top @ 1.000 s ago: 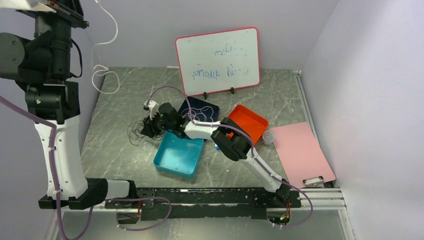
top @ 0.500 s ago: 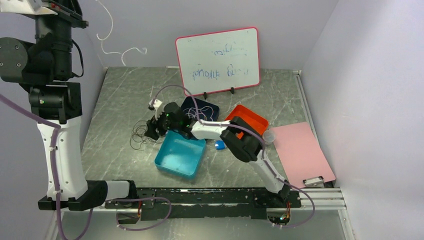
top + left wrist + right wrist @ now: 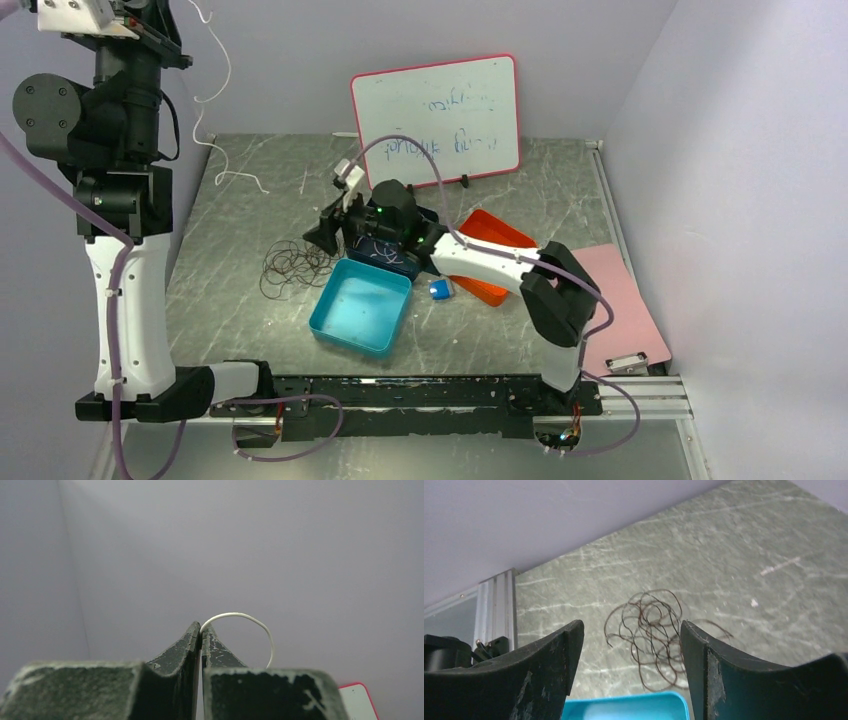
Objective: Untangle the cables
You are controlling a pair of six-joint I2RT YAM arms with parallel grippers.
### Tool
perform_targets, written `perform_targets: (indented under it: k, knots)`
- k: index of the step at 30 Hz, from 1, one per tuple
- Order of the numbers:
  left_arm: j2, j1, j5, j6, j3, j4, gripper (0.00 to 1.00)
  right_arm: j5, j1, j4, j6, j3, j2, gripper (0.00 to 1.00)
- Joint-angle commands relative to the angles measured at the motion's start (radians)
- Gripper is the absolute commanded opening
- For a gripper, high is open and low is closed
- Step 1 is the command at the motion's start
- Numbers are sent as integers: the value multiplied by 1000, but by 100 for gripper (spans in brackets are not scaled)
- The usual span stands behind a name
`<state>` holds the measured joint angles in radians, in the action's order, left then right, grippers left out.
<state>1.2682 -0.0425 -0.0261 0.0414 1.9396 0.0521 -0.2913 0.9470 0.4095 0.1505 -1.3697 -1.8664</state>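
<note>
A tangle of thin dark cables (image 3: 292, 268) lies in loose loops on the grey table (image 3: 250, 210), left of the teal bin. The right wrist view shows the same tangle (image 3: 651, 630) beyond my fingers. My right gripper (image 3: 325, 232) (image 3: 631, 627) hovers open above and to the right of it, with nothing between its fingers. A whitish cable (image 3: 216, 165) hangs from the raised left arm down over the table's back left. In the left wrist view my left gripper (image 3: 201, 630) is shut on this whitish cable (image 3: 250, 617), which arcs out from the fingertips.
A teal bin (image 3: 360, 310) sits just below the right gripper. A dark blue tray (image 3: 405, 255) and an orange bin (image 3: 490, 240) lie behind the right arm. A whiteboard (image 3: 437, 120) stands at the back. A pink clipboard (image 3: 605, 300) lies right, a small blue object (image 3: 440, 289) beside the bin.
My right gripper opened, let go of the dark tangle and drew up and to the right. The tangle stays on the table. The whitish cable's tail has swung and now hangs above the table.
</note>
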Motion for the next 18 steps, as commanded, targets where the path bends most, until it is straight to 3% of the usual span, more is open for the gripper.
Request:
perform_targets:
  k: [1, 7, 18]
  knots:
    - [-18, 7, -5, 13, -22, -3, 7, 54, -40, 3, 39, 96, 91, 74]
    - [-37, 7, -24, 35, -69, 8, 7, -7, -89, -1, 61, 145, 208, 73]
    - [-53, 7, -75, 85, -134, 36, 7, -95, -92, 36, 73, 25, 244, 73]
